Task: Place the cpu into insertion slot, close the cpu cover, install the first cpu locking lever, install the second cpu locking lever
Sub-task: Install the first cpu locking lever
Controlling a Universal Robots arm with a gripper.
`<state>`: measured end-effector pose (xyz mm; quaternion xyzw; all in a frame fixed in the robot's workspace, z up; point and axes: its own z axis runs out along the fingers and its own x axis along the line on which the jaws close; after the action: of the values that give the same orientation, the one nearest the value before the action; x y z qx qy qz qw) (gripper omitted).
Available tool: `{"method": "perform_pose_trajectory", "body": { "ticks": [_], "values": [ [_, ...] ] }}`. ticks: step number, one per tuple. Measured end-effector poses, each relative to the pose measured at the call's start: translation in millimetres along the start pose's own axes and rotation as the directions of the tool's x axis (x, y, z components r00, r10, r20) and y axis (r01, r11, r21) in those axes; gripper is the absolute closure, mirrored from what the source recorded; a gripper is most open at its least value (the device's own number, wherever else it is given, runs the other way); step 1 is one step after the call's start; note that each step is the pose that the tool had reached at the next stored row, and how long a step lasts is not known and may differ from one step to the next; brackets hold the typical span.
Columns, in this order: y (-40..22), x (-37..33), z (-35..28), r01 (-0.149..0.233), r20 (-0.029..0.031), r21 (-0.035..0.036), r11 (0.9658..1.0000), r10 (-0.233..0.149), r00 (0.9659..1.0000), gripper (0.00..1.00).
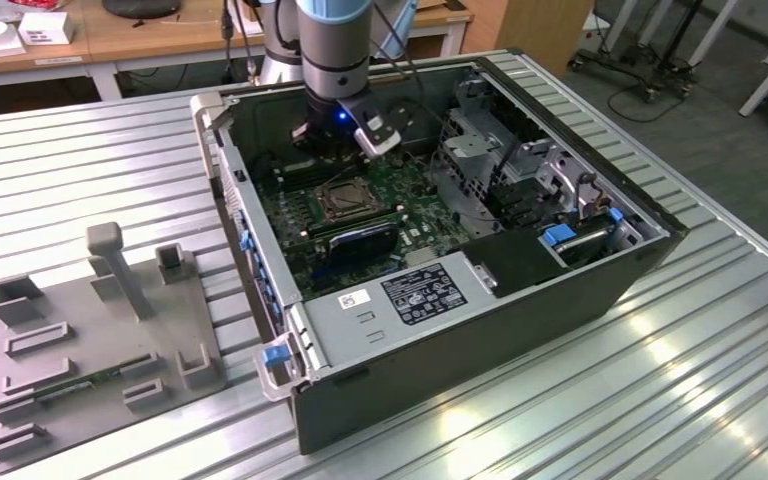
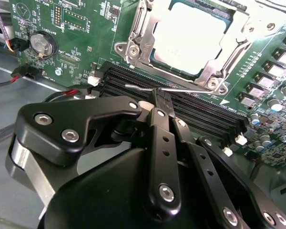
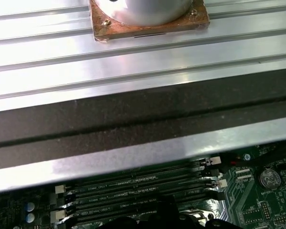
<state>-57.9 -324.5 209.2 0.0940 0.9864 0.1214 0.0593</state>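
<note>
Second wrist view is showing my claw point(image 2: 161, 98) hanging low over the green motherboard point(image 2: 81, 33), its black fingers point(image 2: 163, 143) drawn together so that hardly any gap is left. A thin silvery lever point(image 2: 148, 88) is lying right at the fingertips, but I cannot tell whether I am gripping it or only touching it. Just past the tips, the long black memory slots point(image 2: 200, 112) are running across the board. Beyond those, the cpu point(image 2: 190, 38) is sitting in the insertion slot point(image 2: 132, 48), its dull silver top facing up, and the cpu cover point(image 2: 238, 33) is lying flat around it as a silvery frame.

Seen in the exterior view, my arm point(image 1: 335, 40) is reaching down into the open computer case point(image 1: 518, 300), which is lying on its side on the ribbed metal counter point(image 1: 704, 370). My claw point(image 1: 337, 150) is hovering just behind the socket point(image 1: 340, 199). A grey fixture tray point(image 1: 91, 340) is resting on the counter, well apart from the case, toward the exterior view's left.

First wrist view is looking across the memory slots point(image 3: 138, 191) toward the case wall point(image 3: 133, 124).
</note>
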Motion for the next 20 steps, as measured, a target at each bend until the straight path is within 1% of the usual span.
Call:
{"method": "perform_pose_trajectory", "body": {
  "ticks": [7, 14, 16, 20],
  "values": [
    [-1.3, 0.3, 4.8, 0.0, 0.0, 0.0004, 1.0, 0.0, 1.0, 0.89],
    [-1.0, -2.5, 6.1, -0.002, 0.0003, 0.0005, 1.0, 0.002, 1.0, 0.89],
    [-1.0, -2.9, 6.3, -0.006, 0.0014, 0.0011, 1.0, 0.006, 1.0, 0.89],
    [-1.0, -2.9, 6.9, -0.025, 0.0063, 0.0029, 0.9997, 0.025, 0.9997, 0.89]
  ]
}}
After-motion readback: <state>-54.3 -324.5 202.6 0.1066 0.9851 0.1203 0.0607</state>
